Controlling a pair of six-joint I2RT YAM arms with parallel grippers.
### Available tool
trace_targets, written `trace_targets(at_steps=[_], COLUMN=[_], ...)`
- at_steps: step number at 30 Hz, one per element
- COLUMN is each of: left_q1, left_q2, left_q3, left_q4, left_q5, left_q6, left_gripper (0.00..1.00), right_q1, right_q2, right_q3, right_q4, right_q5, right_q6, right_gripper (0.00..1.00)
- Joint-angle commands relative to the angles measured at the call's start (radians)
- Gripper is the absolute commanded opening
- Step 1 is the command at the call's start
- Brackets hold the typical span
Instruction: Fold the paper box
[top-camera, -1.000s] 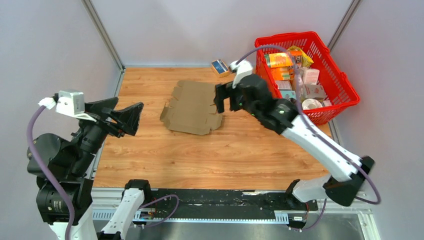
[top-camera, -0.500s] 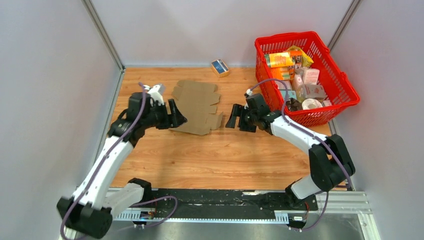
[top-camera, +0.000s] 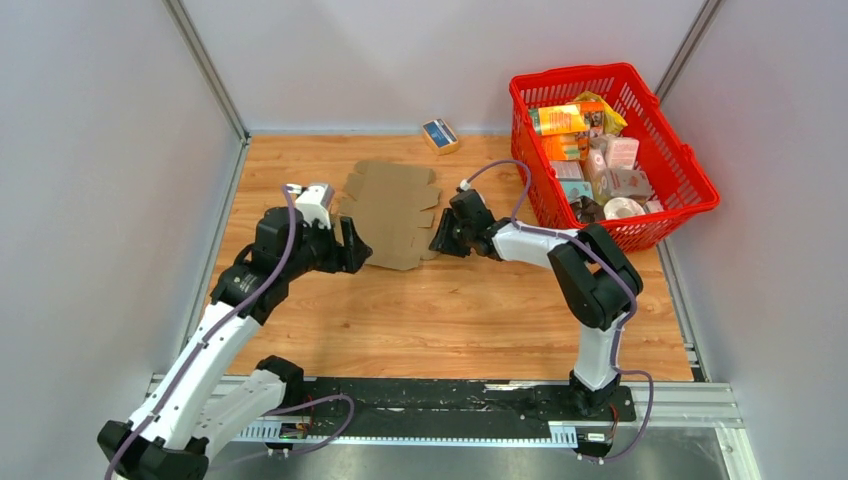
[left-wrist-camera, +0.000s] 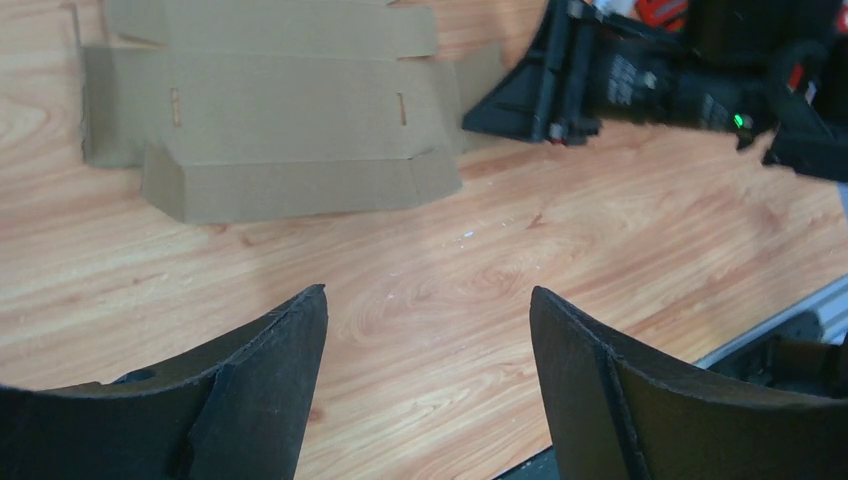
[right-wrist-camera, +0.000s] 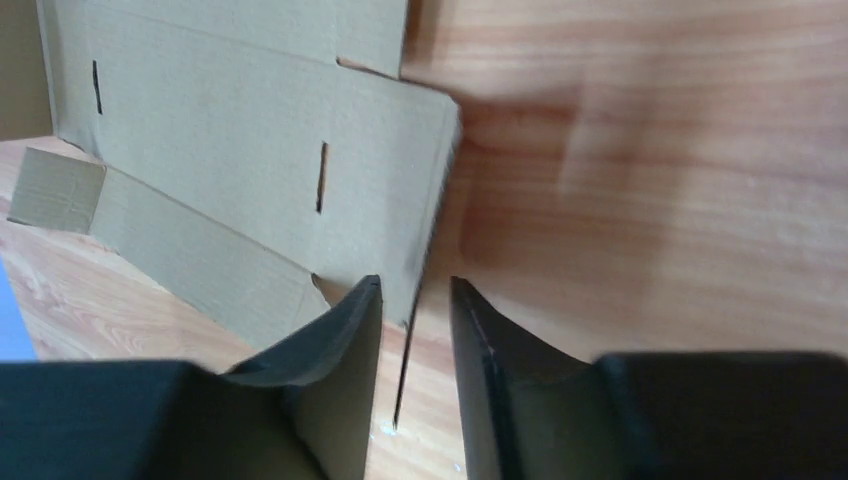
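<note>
The paper box (top-camera: 392, 212) lies flat and unfolded on the wooden table, a plain brown cardboard blank with slots and flaps (left-wrist-camera: 270, 120). My left gripper (top-camera: 356, 248) hovers at its near-left corner, jaws wide open (left-wrist-camera: 428, 300), nothing between them, a little short of the cardboard. My right gripper (top-camera: 438, 238) is low at the blank's right edge. In the right wrist view its jaws (right-wrist-camera: 413, 290) are narrowed, straddling the thin edge of a slightly lifted flap (right-wrist-camera: 240, 150), with a small gap on each side. The right gripper (left-wrist-camera: 545, 95) also shows beyond the blank.
A red basket (top-camera: 572, 73) full of printed packages stands at the back right, close behind the right arm. A small blue-and-tan box (top-camera: 440, 134) sits by the back wall. Grey walls close in the left, back and right sides.
The left arm swung down from the far left to the blank's left corner. The right gripper dropped, slid left onto the blank's right edge, and its jaws narrowed.
</note>
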Motion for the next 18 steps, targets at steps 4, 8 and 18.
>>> trace_targets(at_steps=[4,8,18], left_q1=[-0.17,-0.17,-0.16], left_q2=[0.023,-0.116,-0.164], left_q3=[-0.068,-0.328,-0.556], left_q4=[0.052,0.256,0.404], left_q5=[-0.151,-0.27,-0.443], left_q6=[-0.077,-0.496,-0.967], left_gripper=[0.8,0.8,1.0], right_q1=[-0.002,-0.015,-0.014], right_q2=[0.023,-0.059,-0.156], right_q3=[0.082,-0.03,-0.22], right_q4=[0.016,0.114,0.347], right_q5=[0.017,-0.035,-0.148], right_q6=[-0.098,-0.03,0.301], right_gripper=[0.02,0.0,0.0])
